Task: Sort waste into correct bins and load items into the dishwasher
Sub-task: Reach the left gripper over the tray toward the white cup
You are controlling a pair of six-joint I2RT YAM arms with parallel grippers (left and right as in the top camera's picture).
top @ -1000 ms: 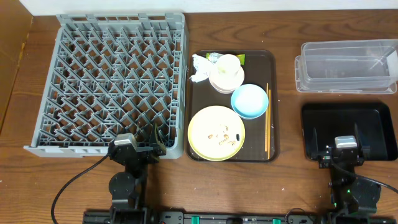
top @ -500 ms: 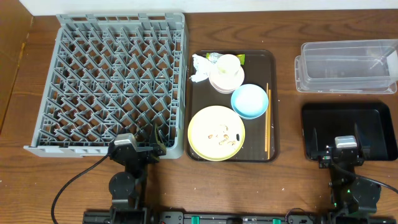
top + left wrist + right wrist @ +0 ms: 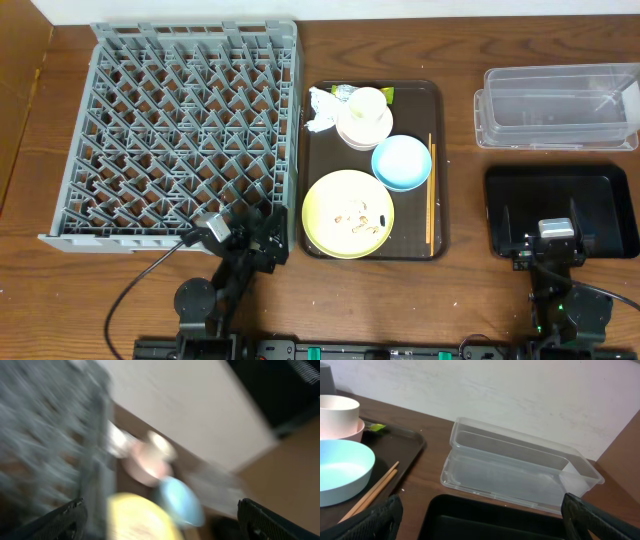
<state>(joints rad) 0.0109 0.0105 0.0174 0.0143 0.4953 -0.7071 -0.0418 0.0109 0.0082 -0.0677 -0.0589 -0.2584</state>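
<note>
The dark brown tray [image 3: 430, 95] holds a pale yellow plate [image 3: 348, 213] with beige crumbs [image 3: 357, 214], a light blue bowl [image 3: 401, 162], a cream cup [image 3: 367, 104] in a pinkish-white bowl [image 3: 362, 133], a white napkin [image 3: 322, 109], a yellow-green wrapper [image 3: 387, 95] and chopsticks [image 3: 431, 192]. The grey dish rack [image 3: 175, 135] stands at the left. The clear tub [image 3: 555, 105] and black bin [image 3: 560, 205] are at the right. My left gripper [image 3: 262, 228] is open at the rack's front right corner; its view is blurred. My right gripper [image 3: 557, 245] is open over the black bin's near edge [image 3: 485, 517].
The right wrist view shows the clear tub [image 3: 515, 467], the blue bowl [image 3: 342, 472], the chopsticks [image 3: 372, 491] and the stacked cup [image 3: 337, 410]. The left wrist view shows the plate [image 3: 137, 520], the blue bowl [image 3: 180, 502] and the rack [image 3: 45, 445], all blurred.
My left arm has swung right and turned toward the tray; its gripper now sits nearer the plate. The right arm has not moved.
</note>
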